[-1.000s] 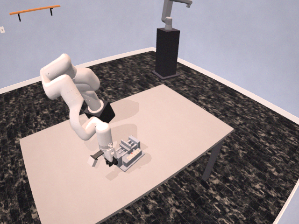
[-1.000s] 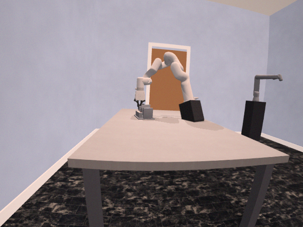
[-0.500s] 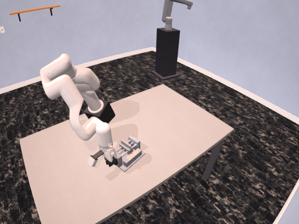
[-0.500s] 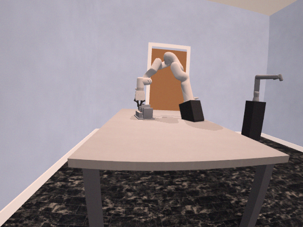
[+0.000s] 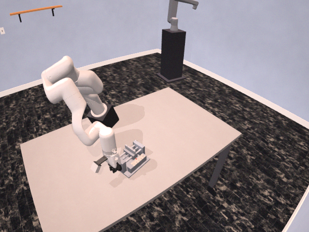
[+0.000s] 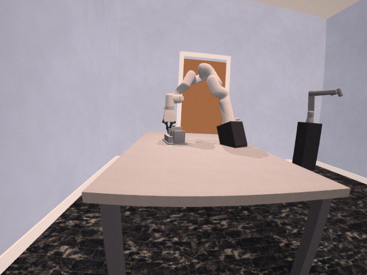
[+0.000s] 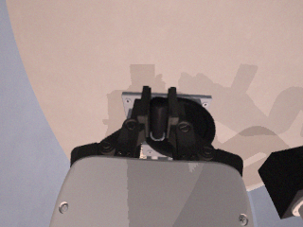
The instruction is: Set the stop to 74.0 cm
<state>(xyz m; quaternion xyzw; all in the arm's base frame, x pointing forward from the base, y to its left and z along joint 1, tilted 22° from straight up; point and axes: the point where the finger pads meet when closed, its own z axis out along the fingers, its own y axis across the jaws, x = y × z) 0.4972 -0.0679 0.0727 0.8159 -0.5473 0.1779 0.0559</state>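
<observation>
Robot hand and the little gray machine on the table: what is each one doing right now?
tool: shut on the handwheel, pointing down at the machine's end.
handwheel: dark disc, its knob held between the fingers, not let go yet.
stop machine: sits flat on the table; its scale is too small to read.
</observation>
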